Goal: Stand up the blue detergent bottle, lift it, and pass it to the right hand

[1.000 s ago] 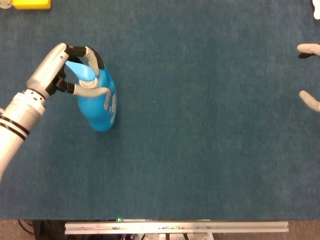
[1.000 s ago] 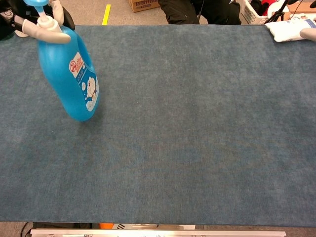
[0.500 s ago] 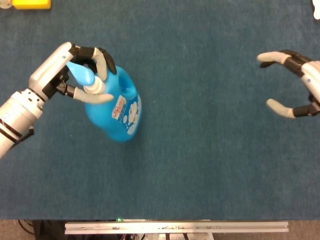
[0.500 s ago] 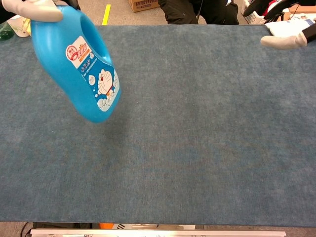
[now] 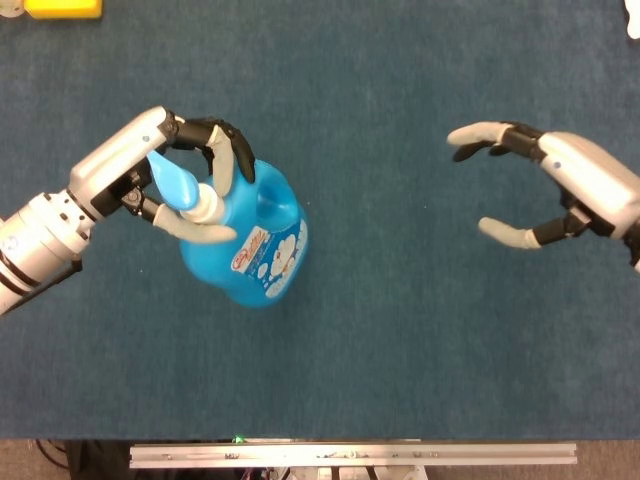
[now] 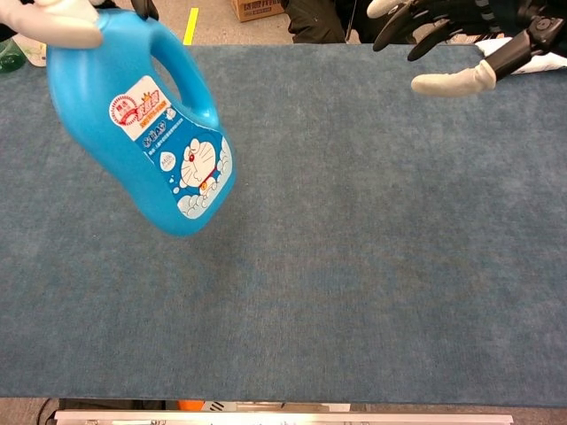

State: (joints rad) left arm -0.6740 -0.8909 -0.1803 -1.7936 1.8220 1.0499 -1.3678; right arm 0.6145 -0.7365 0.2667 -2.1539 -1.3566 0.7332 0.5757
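Note:
The blue detergent bottle (image 5: 258,250) with a cartoon label hangs tilted above the blue table. My left hand (image 5: 185,180) grips its neck just under the light-blue cap. In the chest view the bottle (image 6: 146,128) fills the upper left, with pale and black fingers of the left hand showing at its top. My right hand (image 5: 545,195) is at the right, open, fingers spread toward the bottle and holding nothing. That right hand (image 6: 456,35) shows at the top right of the chest view. A wide gap separates it from the bottle.
A yellow object (image 5: 62,8) lies at the table's far left corner. The blue cloth table (image 5: 380,340) spans both views. Beyond its far edge the chest view shows a cardboard box (image 6: 259,9) on the floor and white items (image 6: 532,49) at the right.
The left hand has carried the bottle rightward and higher off the table. The right hand has come in from the right edge toward the middle, fingers spread.

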